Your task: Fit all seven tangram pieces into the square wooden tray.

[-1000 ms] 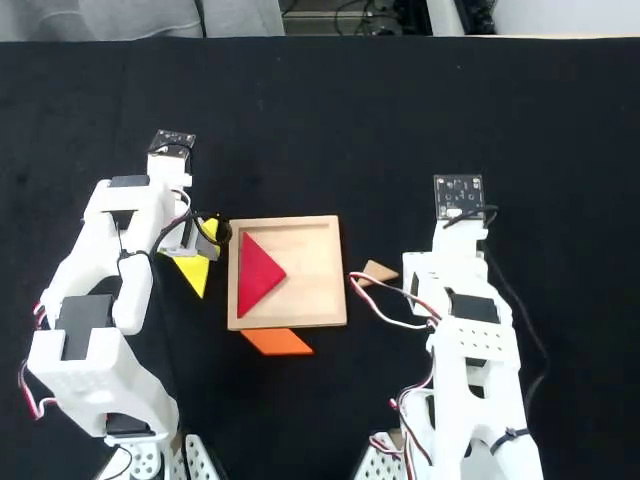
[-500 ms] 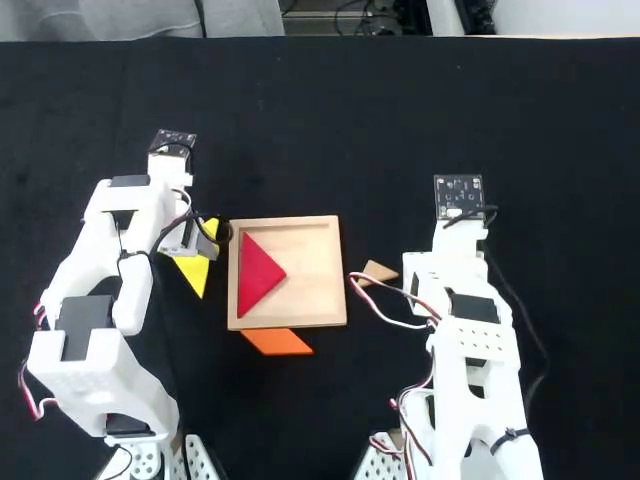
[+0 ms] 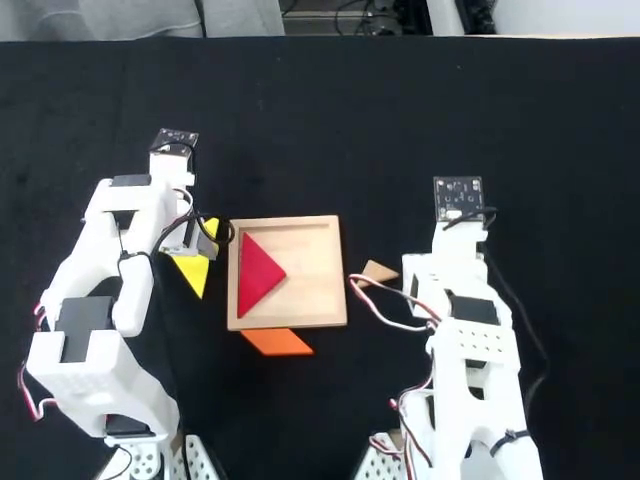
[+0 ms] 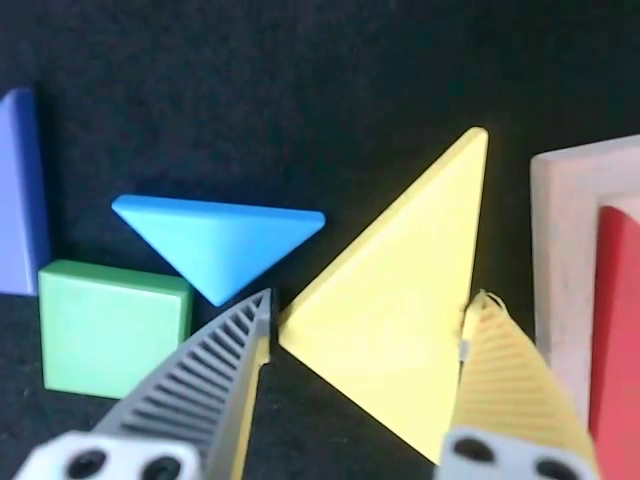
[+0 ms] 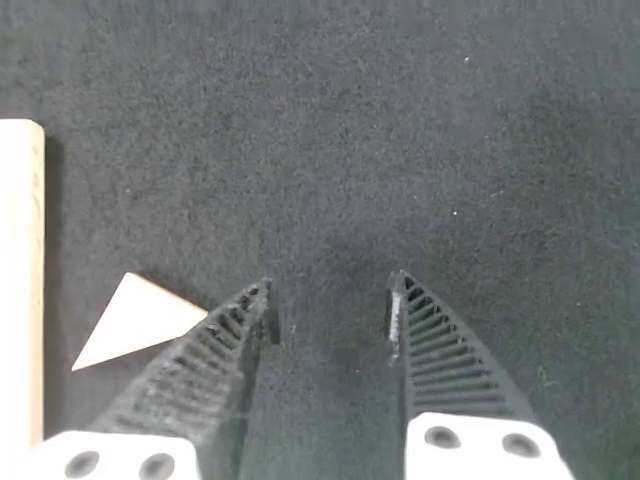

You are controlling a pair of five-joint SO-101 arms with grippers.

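Nothing is seen to have shifted since a second ago: both arms and every piece are kept where they were. On the black cloth bench (image 3: 400, 110), a purple piece (image 4: 18, 190), a green square block (image 4: 112, 325) and a blue triangle (image 4: 220, 235) are grouped close together. They are smooth, matt and thick-edged, and lie on the side of the yellow triangle (image 4: 400, 320) away from the tray. That triangle is laid flat, and the left fingers (image 4: 205, 385) are spread open, one at each side of it; whether it is pressed cannot be told. Just beside it the square wooden tray (image 3: 290, 318) is set, pale with a raised rim. A red triangle (image 3: 258, 270) is lodged inside against its left wall. An orange parallelogram (image 3: 277, 341) is placed just beside the tray's near edge. A small tan triangle (image 3: 379, 270) is left just right of the tray, near the right fingers (image 5: 455, 380), which are held open over bare cloth.
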